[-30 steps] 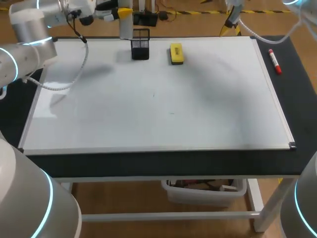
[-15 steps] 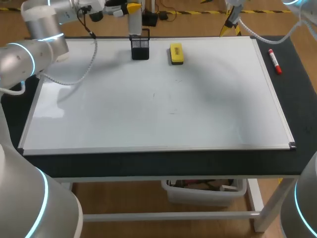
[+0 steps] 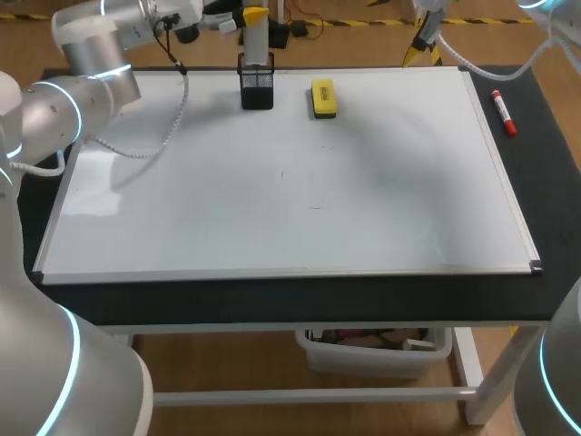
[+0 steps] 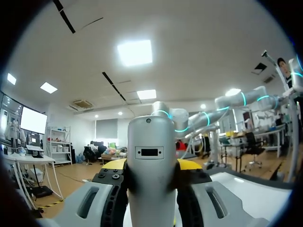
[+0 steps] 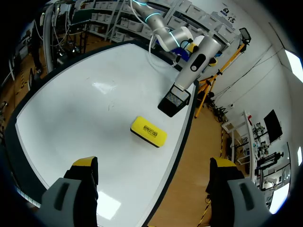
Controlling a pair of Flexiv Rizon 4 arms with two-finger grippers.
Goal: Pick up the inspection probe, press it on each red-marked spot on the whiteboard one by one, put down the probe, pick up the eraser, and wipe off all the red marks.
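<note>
One claw loaded, one idle. Firm two-sided clamp by the left gripper (image 4: 151,163) on the inspection probe (image 3: 257,41), yellow tips against its grey barrel. Upright hold, lower end at or just inside the mouth of the black mesh holder (image 3: 258,89), at eleven o'clock on the whiteboard (image 3: 272,200). Wide-spread, empty fingers on the right gripper (image 5: 154,166), over the far edge near one o'clock. At twelve o'clock, flat on the board near the holder: the eraser (image 3: 323,98), untouched. No red marks visible anywhere on the board, only faint specks mid-board. Probably at the probe put-down; eraser pick-up and any wiping yet to do. Off the board at two o'clock, a red marker (image 3: 504,112).
</note>
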